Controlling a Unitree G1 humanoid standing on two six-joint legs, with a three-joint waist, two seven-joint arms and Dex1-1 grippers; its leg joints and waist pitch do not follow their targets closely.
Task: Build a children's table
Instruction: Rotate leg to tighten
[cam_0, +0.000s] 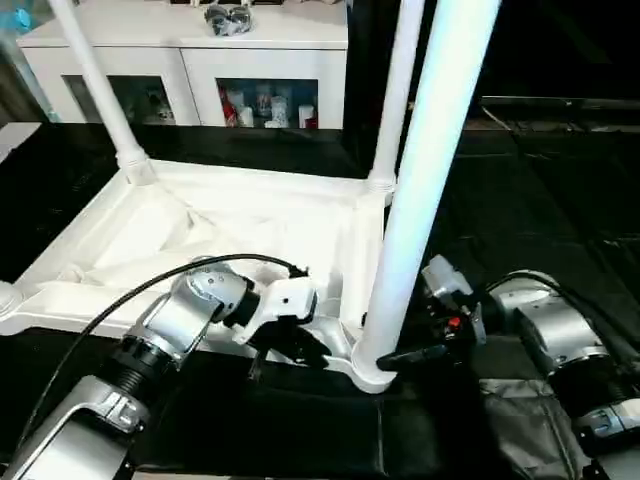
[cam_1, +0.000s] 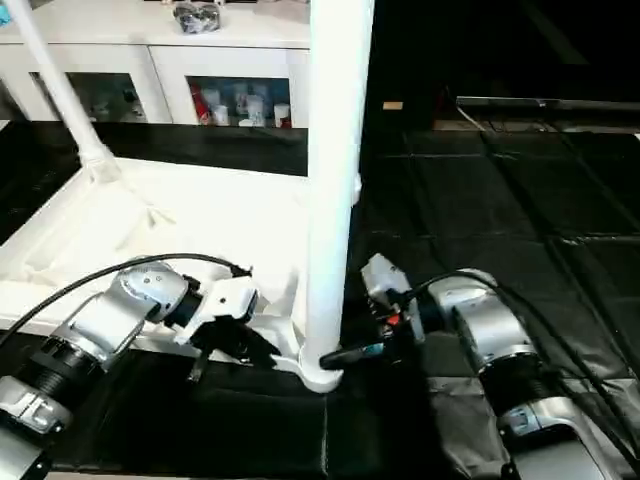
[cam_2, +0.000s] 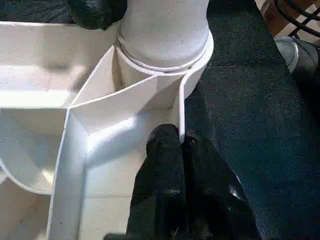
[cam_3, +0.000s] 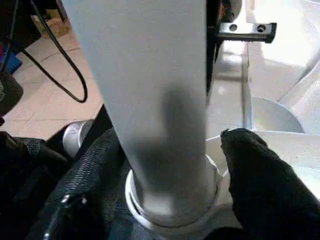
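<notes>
Looking down through the left eye view, we see the children's table (cam_0: 230, 225) lying upside down on the black-covered work table (cam_0: 300, 430), ribbed underside up, with 3 tube legs standing in its corner sockets: the near leg (cam_0: 425, 170) and 2 more at the far corners. Taking that near leg as our landmark, the left gripper (cam_0: 300, 345) sits at the tabletop's rim just beside the leg's socket, and the right gripper (cam_0: 425, 352) reaches to the leg's base from the other side. Behind the table stands a white cabinet (cam_0: 190, 60) with glass doors.

The right eye view gives us the same layout, with the near leg (cam_1: 335, 170) hiding 1 far leg, so we count only 2.

The left wrist view shows what the head views cannot: the left fingers (cam_2: 165, 170) pressed together against the thin rim wall, just short of the socket (cam_2: 165, 55) that holds the near leg.

The right wrist view shows us the right fingers (cam_3: 255, 170) standing apart on either side of the leg's base (cam_3: 155, 125); we cannot tell whether they touch it.
</notes>
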